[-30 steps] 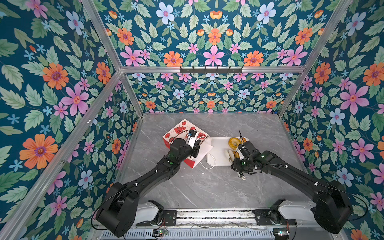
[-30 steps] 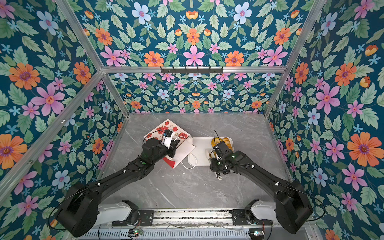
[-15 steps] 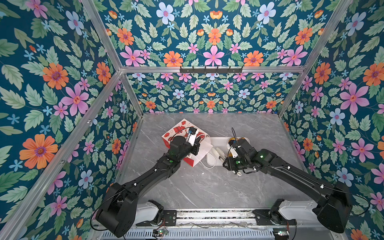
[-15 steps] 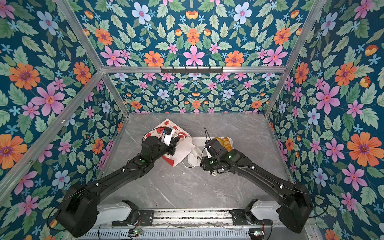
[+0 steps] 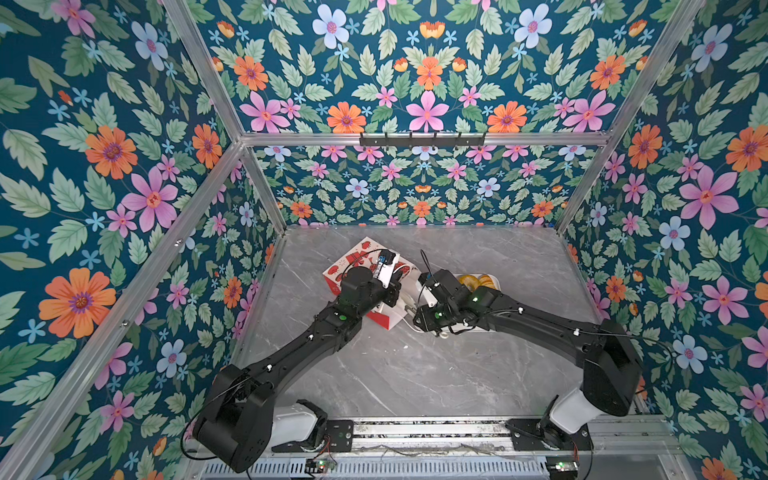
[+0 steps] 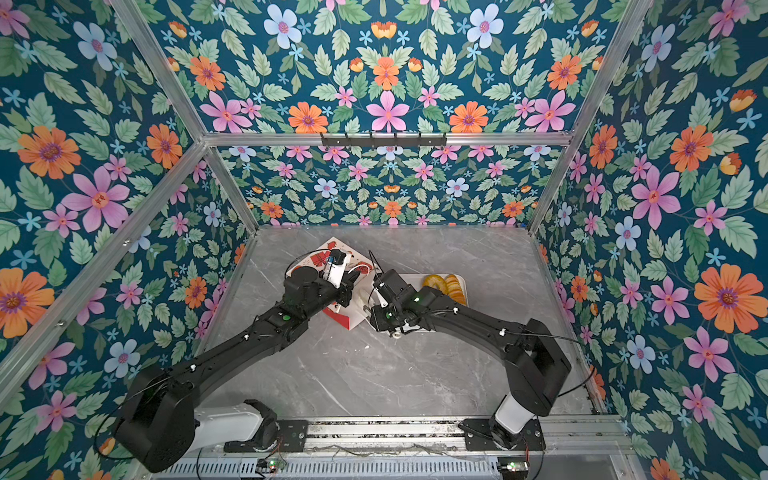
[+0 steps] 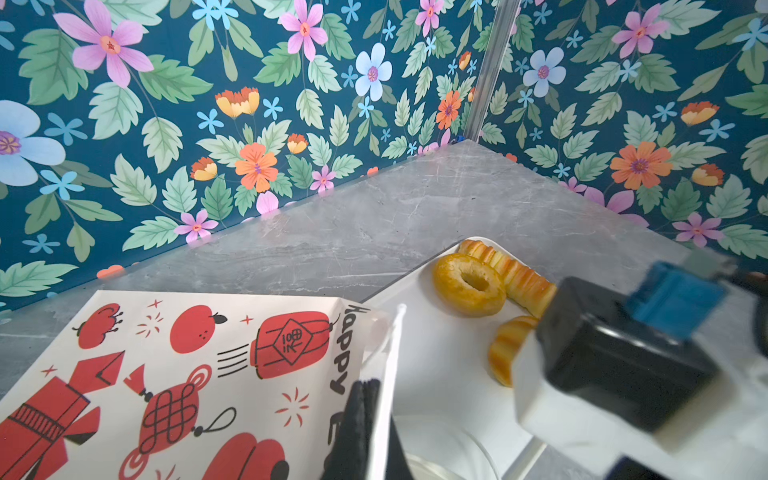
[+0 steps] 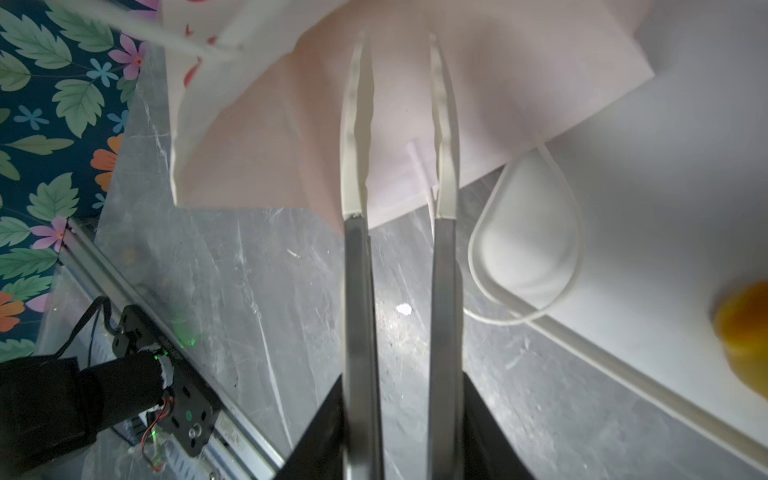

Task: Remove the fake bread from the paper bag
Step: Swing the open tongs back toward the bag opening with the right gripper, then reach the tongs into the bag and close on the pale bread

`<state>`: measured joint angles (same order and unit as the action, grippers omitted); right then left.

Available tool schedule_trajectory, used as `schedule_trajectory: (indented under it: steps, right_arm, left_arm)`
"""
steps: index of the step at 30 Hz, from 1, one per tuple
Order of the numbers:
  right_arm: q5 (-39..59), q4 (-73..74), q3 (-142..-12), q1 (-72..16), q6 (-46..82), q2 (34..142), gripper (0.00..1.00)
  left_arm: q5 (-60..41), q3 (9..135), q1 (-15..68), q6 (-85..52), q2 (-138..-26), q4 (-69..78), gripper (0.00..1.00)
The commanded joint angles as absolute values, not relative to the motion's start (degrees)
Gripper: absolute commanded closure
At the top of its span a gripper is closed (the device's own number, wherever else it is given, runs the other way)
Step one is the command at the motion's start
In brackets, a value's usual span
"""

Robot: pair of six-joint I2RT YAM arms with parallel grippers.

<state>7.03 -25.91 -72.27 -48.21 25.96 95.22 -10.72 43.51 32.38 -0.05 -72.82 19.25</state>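
Pinching paper bag (image 7: 187, 353) edge, left hand (image 7: 365, 399)

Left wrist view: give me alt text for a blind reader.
The left gripper is shut on the mouth edge of the paper bag lying on the table. Beside it, a white tray holds a ring donut, a twisted stick and a third pastry, half hidden by the right arm's blurred wrist.

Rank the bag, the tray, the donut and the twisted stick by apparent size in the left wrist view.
1. Bag, also nearest the camera.
2. Tray, partly hidden.
3. Donut and twisted stick: about alike; the stick is partly hidden, so unranked.
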Motion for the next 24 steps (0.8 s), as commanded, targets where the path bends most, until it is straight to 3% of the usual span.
schedule_trajectory:
  steps: [1,24]
  right_arm:
    - [3.1,-23.1,-74.1,-48.3,23.7,98.8,0.62]
    - [-4.6,-17.5,-77.9,-48.2,25.0,106.7,0.56]
  left_arm:
    - [-10.9,43.6,32.4,-0.6,-72.0,19.8,1.0]
    - [-12.8,46.3,32.4,-2.0,-71.0,18.6,1.0]
